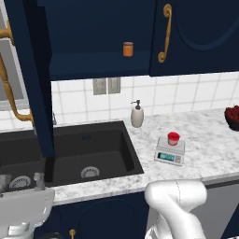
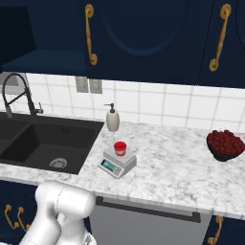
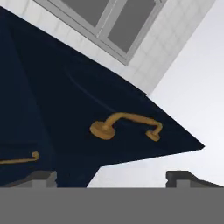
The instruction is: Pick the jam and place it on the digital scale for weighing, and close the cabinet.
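Fingers (image 3: 43, 177) spread before cabinet (image 3: 65, 122) door; jam (image 1: 173, 138) atop digital scale (image 1: 169, 151).

The scale (image 1: 170, 152) display's digits are too small to read, and the fruit bowl (image 1: 232, 117) is cut off by the picture's right edge

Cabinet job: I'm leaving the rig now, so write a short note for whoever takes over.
Gripper: fingertips apart, nothing between them, facing the open cabinet door and its brass handle.
Jam: upright on the digital scale, on the counter right of the sink.
Done: jam is placed for weighing.
Left: the left door of the cabinet stands open, an orange-brown jar on its shelf. Swing it shut.
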Robot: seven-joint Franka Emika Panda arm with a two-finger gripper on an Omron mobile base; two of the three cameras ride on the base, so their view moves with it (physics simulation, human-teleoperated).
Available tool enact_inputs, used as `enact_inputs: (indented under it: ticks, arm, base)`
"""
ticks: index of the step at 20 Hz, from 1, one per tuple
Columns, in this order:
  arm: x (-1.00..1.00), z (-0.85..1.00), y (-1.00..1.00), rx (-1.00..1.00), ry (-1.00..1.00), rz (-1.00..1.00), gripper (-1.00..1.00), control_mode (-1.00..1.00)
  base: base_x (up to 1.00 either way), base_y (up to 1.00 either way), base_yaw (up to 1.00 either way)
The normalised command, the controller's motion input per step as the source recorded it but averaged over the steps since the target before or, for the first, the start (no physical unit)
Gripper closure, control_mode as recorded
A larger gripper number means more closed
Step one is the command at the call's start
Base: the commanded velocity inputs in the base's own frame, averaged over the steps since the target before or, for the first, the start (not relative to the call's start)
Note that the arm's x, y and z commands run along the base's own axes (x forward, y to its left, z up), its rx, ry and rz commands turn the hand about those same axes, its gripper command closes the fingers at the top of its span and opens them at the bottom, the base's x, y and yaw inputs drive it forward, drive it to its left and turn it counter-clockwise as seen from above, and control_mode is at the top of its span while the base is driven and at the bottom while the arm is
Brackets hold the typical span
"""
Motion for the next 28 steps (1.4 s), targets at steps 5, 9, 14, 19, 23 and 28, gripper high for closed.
enact_inputs:
  ticks: [5, 9, 14, 19, 23, 28]
  arm:
    - [1.00, -0.46, 0.88, 0.36, -0.23, -0.13, -1.00, -1.00]
    - [0.90, -0.11, 0.38, 0.04, 0.12, -0.05, -1.00, -1.00]
    - [0.70, 0.35, -0.24, 0.09, 0.25, -0.01, -1.00, -1.00]
    - [0.55, 0.30, -0.84, 0.17, 0.31, 0.00, -1.00, -1.00]
    - [0.34, 0.21, -1.00, 0.23, 0.25, 0.03, -1.00, -1.00]
    - [0.14, 0.28, -1.00, 0.27, 0.20, 0.08, -1.00, -1.00]
  base:
    - [0.00, 0.00, 0.00]
    - [0.00, 0.00, 0.00]
    - [0.00, 0.00, 0.00]
    - [0.00, 0.00, 0.00]
    - [0.00, 0.00, 0.00]
    - [0.00, 0.00, 0.00]
